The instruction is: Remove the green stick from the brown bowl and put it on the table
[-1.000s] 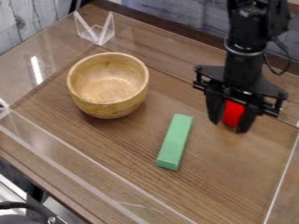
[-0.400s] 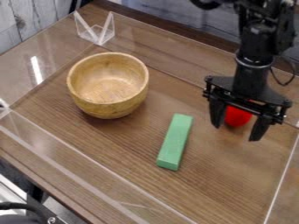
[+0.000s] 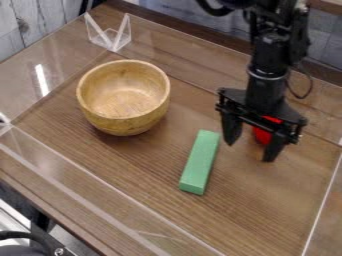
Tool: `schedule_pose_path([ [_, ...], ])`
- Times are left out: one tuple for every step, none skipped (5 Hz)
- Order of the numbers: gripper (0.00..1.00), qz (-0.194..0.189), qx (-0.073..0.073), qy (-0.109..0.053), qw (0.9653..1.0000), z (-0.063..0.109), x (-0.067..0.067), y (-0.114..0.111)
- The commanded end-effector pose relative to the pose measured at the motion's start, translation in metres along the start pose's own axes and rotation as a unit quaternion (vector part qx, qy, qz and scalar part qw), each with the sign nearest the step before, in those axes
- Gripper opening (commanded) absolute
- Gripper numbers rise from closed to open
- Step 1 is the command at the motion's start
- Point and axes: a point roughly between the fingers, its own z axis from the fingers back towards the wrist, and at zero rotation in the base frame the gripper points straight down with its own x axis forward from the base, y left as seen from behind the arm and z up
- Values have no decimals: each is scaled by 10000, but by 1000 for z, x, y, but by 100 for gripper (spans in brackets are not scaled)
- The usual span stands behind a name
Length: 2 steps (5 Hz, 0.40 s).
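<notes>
Mint-green stick (image 3: 201,161) flat on the table (image 3: 120,175), out of the bowl, long axis running from about one o'clock down to seven o'clock, near the picture's centre and slightly toward five o'clock of it. Light tan wooden bowl (image 3: 124,96) at roughly ten o'clock from the stick, upright, hollow showing only grain, clear of the stick. Black gripper (image 3: 259,147) at about two o'clock from the stick, pointing straight down at the tabletop, fingers (image 3: 233,130) spread wide apart, nothing clamped. Between and behind those fingers, a patch of red (image 3: 273,128), mostly hidden by the black frame; hard to tell whether touched. Near finger just beside the stick's upper end, apart from it by a narrow strip of dark wood grain. Black arm rising from the gripper toward twelve o'clock, out of the top edge. Clear acrylic walls (image 3: 114,34) around the tabletop edges.
</notes>
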Motion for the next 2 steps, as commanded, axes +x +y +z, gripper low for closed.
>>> schedule_pose_path([
  [100, -47, -48, -328, 9994, 8, 9, 3],
  [100, -60, -43, -341, 9994, 0, 10, 6],
])
